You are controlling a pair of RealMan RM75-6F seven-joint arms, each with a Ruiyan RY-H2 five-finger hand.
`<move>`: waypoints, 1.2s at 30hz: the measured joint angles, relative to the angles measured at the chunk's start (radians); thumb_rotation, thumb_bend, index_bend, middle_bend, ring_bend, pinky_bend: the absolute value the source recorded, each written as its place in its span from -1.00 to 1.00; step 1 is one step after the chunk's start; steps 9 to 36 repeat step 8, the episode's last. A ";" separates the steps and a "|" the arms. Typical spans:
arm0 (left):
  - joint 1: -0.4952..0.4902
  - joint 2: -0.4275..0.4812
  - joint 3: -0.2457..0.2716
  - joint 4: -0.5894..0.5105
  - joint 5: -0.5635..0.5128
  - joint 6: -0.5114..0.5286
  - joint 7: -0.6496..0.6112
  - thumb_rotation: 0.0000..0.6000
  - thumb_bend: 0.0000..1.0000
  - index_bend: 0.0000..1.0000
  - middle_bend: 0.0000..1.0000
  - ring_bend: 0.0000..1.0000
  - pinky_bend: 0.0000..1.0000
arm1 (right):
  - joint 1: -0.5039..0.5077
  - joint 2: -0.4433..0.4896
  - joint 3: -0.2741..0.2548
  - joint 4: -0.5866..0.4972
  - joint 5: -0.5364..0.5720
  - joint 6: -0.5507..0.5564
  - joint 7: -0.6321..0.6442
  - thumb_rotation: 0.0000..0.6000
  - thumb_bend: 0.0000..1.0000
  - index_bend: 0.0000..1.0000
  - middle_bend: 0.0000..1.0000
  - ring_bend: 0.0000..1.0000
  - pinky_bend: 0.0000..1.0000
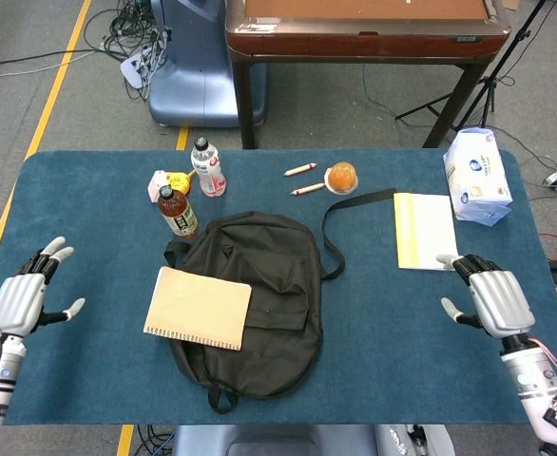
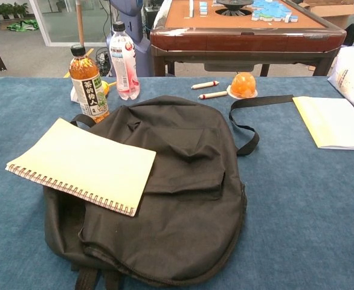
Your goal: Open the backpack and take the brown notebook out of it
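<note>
The black backpack [image 1: 259, 299] [image 2: 183, 181] lies flat in the middle of the blue table. The brown spiral notebook [image 1: 198, 308] [image 2: 83, 164] rests on its left side, partly overhanging its edge, with nothing holding it. My left hand [image 1: 22, 296] hovers far to the left near the table's edge, fingers spread and empty. My right hand [image 1: 492, 299] is far to the right, also spread and empty, just below the yellow pad. Neither hand shows in the chest view.
A brown tea bottle [image 1: 177, 211] [image 2: 88, 84] and a clear bottle [image 1: 207, 167] [image 2: 124, 60] stand behind the backpack's left. An orange cup [image 1: 341, 177] [image 2: 244, 85], two crayons [image 1: 300, 169], a yellow pad [image 1: 426, 231] [image 2: 337, 121] and a tissue pack [image 1: 476, 176] lie behind and right. The backpack strap [image 1: 340, 218] curls rightward.
</note>
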 measured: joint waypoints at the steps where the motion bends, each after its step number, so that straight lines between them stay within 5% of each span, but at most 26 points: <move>1: 0.017 -0.001 0.004 0.002 0.004 0.022 0.006 1.00 -0.59 -0.68 -0.85 -0.83 -0.66 | -0.015 -0.005 -0.005 0.012 -0.013 0.013 0.009 1.00 -0.35 -0.43 -0.29 -0.50 -0.27; 8: 0.119 -0.038 0.026 0.011 0.054 0.160 0.027 1.00 -0.59 -0.64 -0.82 -0.81 -0.66 | -0.078 -0.009 -0.025 0.029 -0.053 0.059 0.056 1.00 -0.35 -0.43 -0.29 -0.48 -0.24; 36: 0.119 -0.038 0.026 0.011 0.054 0.160 0.027 1.00 -0.59 -0.64 -0.82 -0.81 -0.66 | -0.078 -0.009 -0.025 0.029 -0.053 0.059 0.056 1.00 -0.35 -0.43 -0.29 -0.48 -0.24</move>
